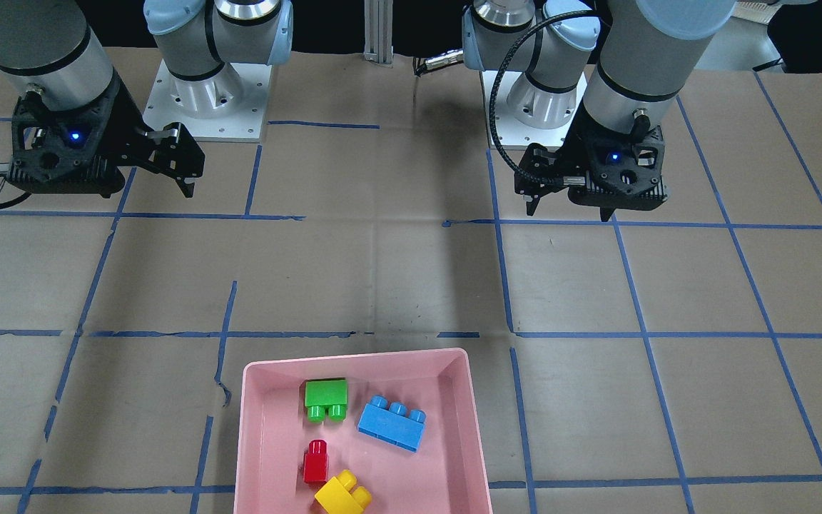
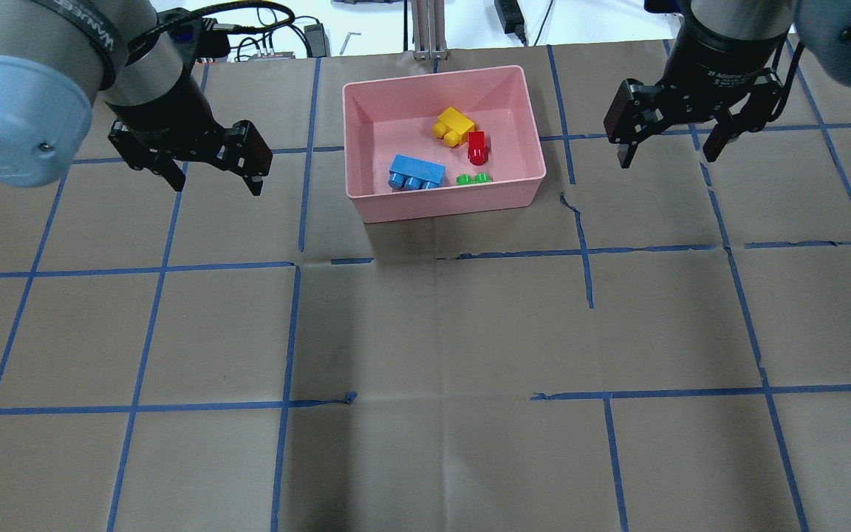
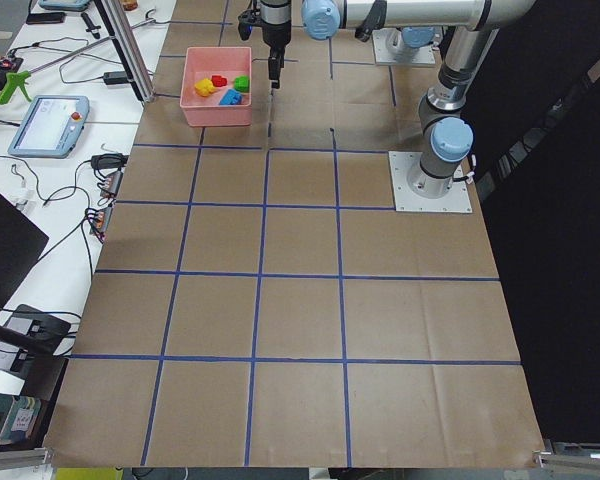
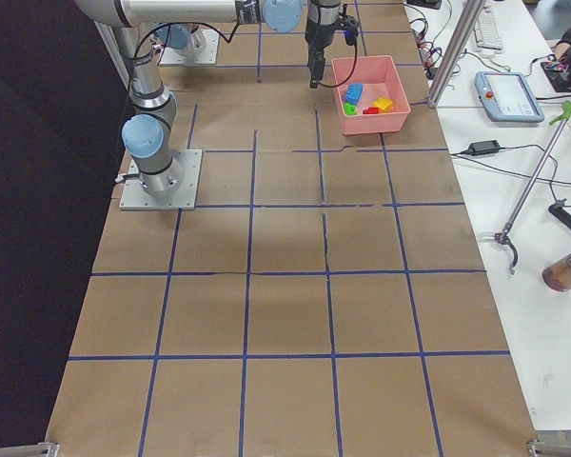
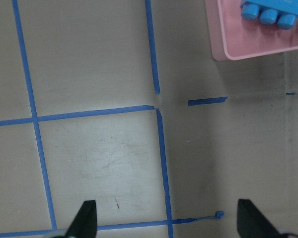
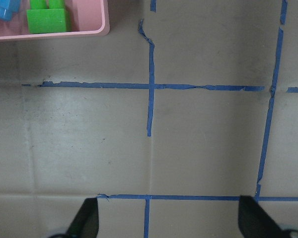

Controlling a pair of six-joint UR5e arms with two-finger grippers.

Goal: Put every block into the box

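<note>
The pink box [image 2: 444, 207] sits at the far middle of the table and holds all the blocks. The yellow block [image 2: 453, 124], red block [image 2: 476, 146], blue block [image 2: 416, 172] and green block [image 2: 474, 178] lie inside it. They also show in the front view: green [image 1: 326, 397], blue [image 1: 392, 422], red [image 1: 316, 460], yellow [image 1: 343, 491]. My left gripper [image 2: 216, 185] hangs open and empty above the table, left of the box. My right gripper [image 2: 666, 159] hangs open and empty, right of the box. The left wrist view shows the blue block [image 5: 268, 10]; the right wrist view shows the green block [image 6: 47, 19].
The table is covered in brown paper with a blue tape grid [image 2: 296, 266]. The arm bases [image 1: 204, 93] stand at the robot's edge of the table. Cables and a tablet [image 3: 48, 122] lie on the white bench beyond the far edge.
</note>
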